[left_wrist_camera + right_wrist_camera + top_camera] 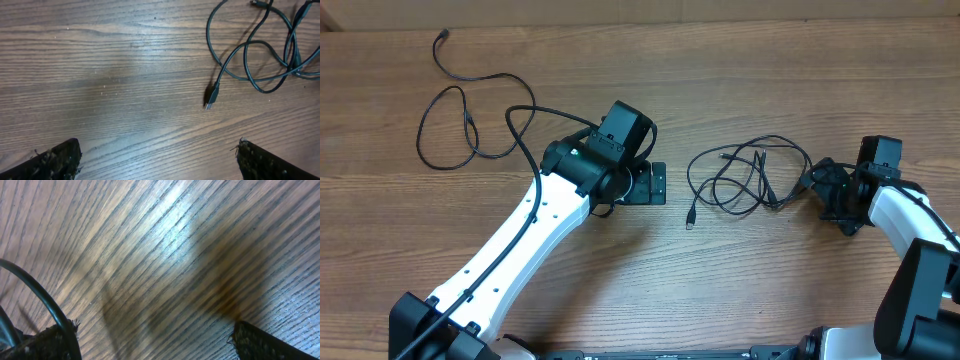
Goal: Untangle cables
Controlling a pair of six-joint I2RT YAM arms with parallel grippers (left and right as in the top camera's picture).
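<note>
A loose bundle of thin black cables (745, 175) lies right of the table's middle, with a plug end (691, 217) trailing at its left. Another thin black cable (445, 125) lies apart at the far left in a loop. My left gripper (660, 184) is open and empty just left of the bundle. In the left wrist view its jaws (160, 165) are wide apart, with the bundle (260, 50) and plug (212, 99) ahead. My right gripper (830, 197) is open at the bundle's right end. In the right wrist view its jaws (155, 340) are spread, and a cable strand (35, 292) runs beside the left finger.
The wooden table (720, 290) fills all views. The left arm's own thicker black wire (525, 150) arcs over the table near the far-left cable's loop. The right arm's white link (905, 215) comes in from the lower right.
</note>
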